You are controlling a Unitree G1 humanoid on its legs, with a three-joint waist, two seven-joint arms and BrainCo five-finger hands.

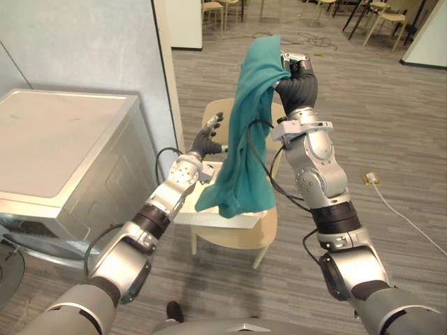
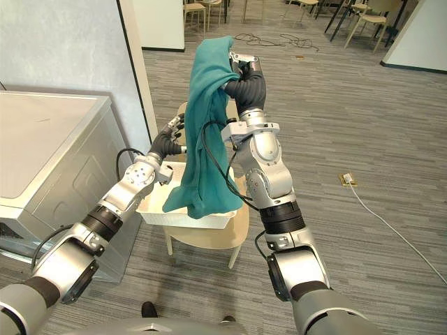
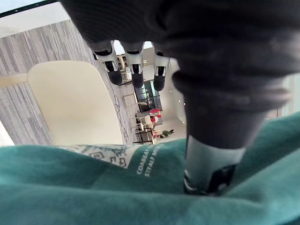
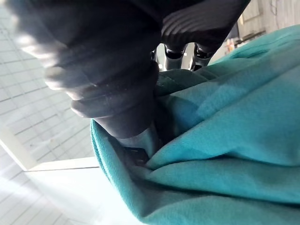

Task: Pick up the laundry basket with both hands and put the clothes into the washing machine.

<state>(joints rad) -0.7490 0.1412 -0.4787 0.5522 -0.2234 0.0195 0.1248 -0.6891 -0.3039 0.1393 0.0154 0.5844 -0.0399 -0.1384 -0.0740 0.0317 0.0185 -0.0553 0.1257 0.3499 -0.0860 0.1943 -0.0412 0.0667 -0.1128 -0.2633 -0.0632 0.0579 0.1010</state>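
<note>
My right hand (image 1: 299, 78) is raised high and shut on the top of a teal garment (image 1: 244, 125), which hangs down in a long fold. The garment's lower end drapes over a white laundry basket (image 2: 155, 208) that sits on the seat of a beige chair (image 1: 244, 239). Just left of the hanging cloth, above the basket's near rim, my left hand (image 1: 207, 142) is open with straight fingers (image 3: 133, 65). In the left wrist view the teal garment (image 3: 93, 187) lies under the thumb. The right wrist view has the cloth (image 4: 225, 140) bunched in the grip.
A silver-grey washing machine (image 1: 63, 153) stands at my left against a pale blue wall. The chair's back (image 3: 75, 103) rises behind the basket. A white cable (image 1: 405, 216) runs across the grey floor on the right. More chairs (image 2: 367, 21) stand at the far side of the room.
</note>
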